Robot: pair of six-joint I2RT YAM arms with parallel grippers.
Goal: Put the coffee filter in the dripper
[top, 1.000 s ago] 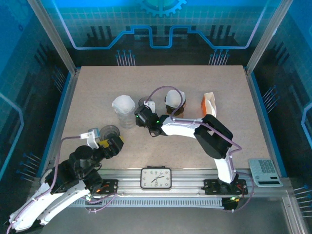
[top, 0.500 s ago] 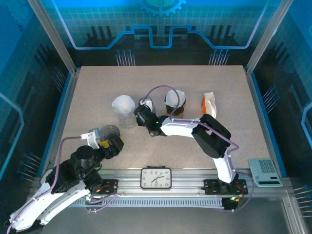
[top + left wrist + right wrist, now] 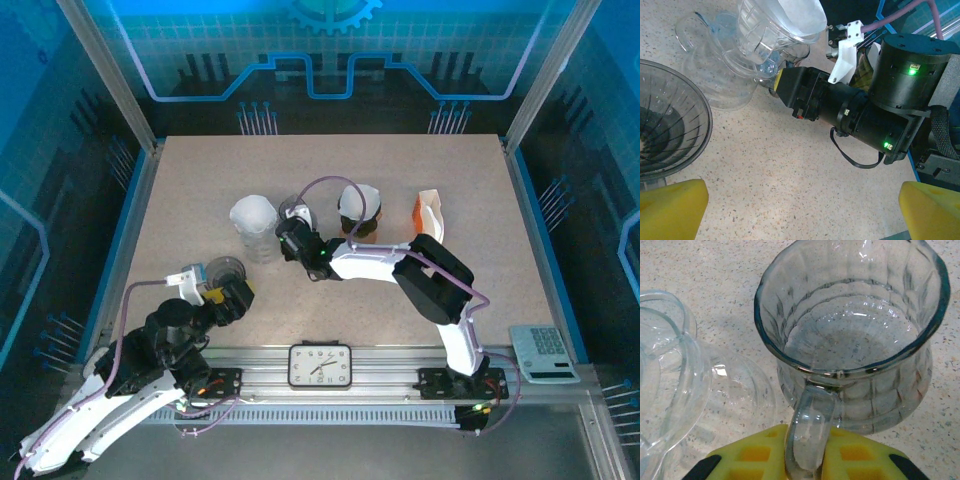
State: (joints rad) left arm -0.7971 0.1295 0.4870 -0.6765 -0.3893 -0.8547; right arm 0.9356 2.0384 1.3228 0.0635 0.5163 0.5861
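A white coffee filter [image 3: 253, 212] [image 3: 800, 17] sits in a clear glass dripper [image 3: 755, 45] left of the table's centre. A smoky ribbed dripper [image 3: 227, 268] [image 3: 665, 125] stands empty just beyond my left gripper [image 3: 232, 297] [image 3: 800, 215]. That gripper is open, with bare table between its yellow fingertips. My right gripper [image 3: 295, 226] [image 3: 807, 460] is shut on the handle of a clear ribbed glass cup [image 3: 296, 209] [image 3: 855, 330], which stands upright and empty beside the clear dripper. The yellow pads [image 3: 860, 457] press both sides of the handle.
A second white filter rests on a brown vessel [image 3: 358, 205] right of the cup. An orange and white box [image 3: 428, 213] stands further right. A clock [image 3: 320, 365] and a calculator [image 3: 543, 352] lie at the front rail. The right arm's black wrist [image 3: 860, 115] crosses ahead of my left gripper.
My right gripper's jaws have closed in onto the glass cup's handle, with the wrist edging slightly toward the cup. The left arm has not moved.
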